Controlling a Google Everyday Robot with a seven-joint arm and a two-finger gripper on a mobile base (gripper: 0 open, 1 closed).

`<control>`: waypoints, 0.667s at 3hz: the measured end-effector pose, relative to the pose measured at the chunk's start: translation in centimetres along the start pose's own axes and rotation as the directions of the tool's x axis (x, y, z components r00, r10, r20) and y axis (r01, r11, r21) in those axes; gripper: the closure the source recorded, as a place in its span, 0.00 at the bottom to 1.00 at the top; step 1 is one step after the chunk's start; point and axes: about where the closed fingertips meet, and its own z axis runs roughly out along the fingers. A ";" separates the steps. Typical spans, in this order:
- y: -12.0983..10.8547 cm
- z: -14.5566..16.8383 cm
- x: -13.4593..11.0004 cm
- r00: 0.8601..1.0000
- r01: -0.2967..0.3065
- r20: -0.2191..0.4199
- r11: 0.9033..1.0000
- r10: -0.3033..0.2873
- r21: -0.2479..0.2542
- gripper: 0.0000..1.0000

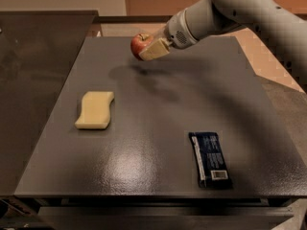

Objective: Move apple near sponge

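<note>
A dark grey table point(158, 128) fills most of the view, seen from above its near edge. A thick, pale grey robot arm point(230, 8) enters from the upper right and reaches leftward across the far part of the tabletop. It slopes gently down to a ribbed wrist, so the tool end points left and a little downward.

On the left half of the table, about midway back, the pale yellow sponge point(95, 110) lies flat, its wavy long sides running away from the viewer. A dark snack packet point(211, 158) lies flat near the front right, well apart from the sponge.

At the end of the arm, the gripper point(149, 49) hangs over the far centre of the table. One tan, blocky finger point(156, 49) shows, pressed against the near side of the apple point(140, 43), and the gripper is clamped on the fruit. The small red apple is off the surface, with a soft shadow on the table below it. It seems to be held high so it can travel without dragging.

The apple is well apart from the sponge, beyond it and to its right. Judging by this, the carry toward the sponge is at an early stage.
</note>
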 end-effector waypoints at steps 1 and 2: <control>3.1 -1.1 0.5 0.999 0.039 -0.010 0.997 -0.040 -0.069 1.00; 5.9 -1.3 1.2 0.997 0.074 -0.024 0.988 -0.078 -0.139 1.00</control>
